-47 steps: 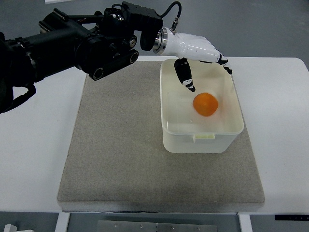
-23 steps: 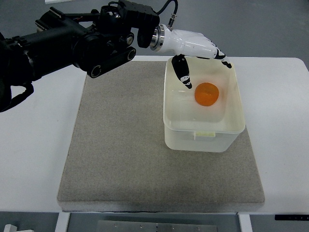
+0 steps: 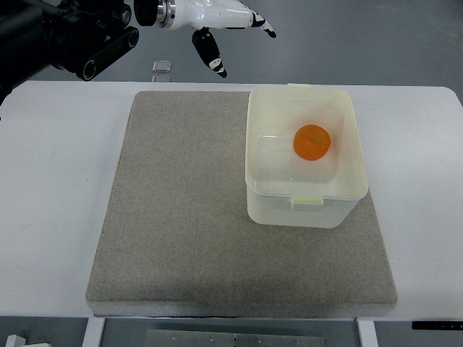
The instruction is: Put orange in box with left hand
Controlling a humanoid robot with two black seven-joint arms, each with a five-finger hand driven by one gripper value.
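An orange [image 3: 312, 142] lies inside the translucent white box [image 3: 304, 210], toward its right side. The box stands on the right half of a grey mat [image 3: 181, 217]. My left hand [image 3: 221, 29], white with black fingertips, hangs at the top edge of the picture, up and to the left of the box and well apart from it. Its fingers are spread and hold nothing. The black left arm [image 3: 65, 32] runs in from the upper left corner. The right arm does not show.
The mat lies on a white table [image 3: 51, 202]. A small clear object [image 3: 162, 66] sits on the floor beyond the table's far edge, near the hand.
The left hand has withdrawn from above the box, moving up and to the left to the top of the picture. The box and orange shifted slightly, then stayed still.
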